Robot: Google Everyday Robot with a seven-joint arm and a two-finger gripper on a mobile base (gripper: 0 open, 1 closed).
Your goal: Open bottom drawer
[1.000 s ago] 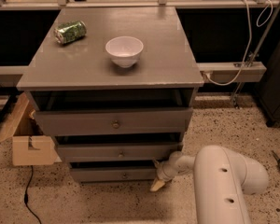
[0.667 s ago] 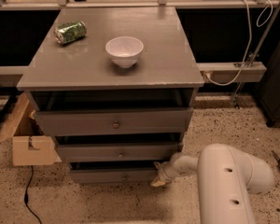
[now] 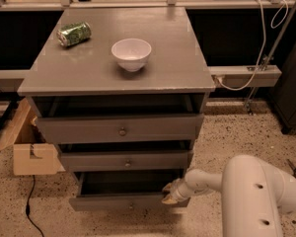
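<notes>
Drawer (image 3: 108, 202): lowest of three, standing partly out, dark inside showing.
Pincer (image 3: 170, 195): at the drawer's right front corner, away from the knob (image 3: 131, 207); open or closed, cannot tell.
Reason: probably placed on the front's edge to draw it outward.
Progress: seemingly part-way open.

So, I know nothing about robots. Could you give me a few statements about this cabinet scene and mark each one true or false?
1. The bottom drawer is partly pulled out. True.
2. The gripper hovers over the cabinet top. False: it is low down, at the bottom drawer's front corner, on the right in the camera view.
3. A white bowl stands on the cabinet top. True.
4. The green can stands upright. False: it lies on its side.
</notes>
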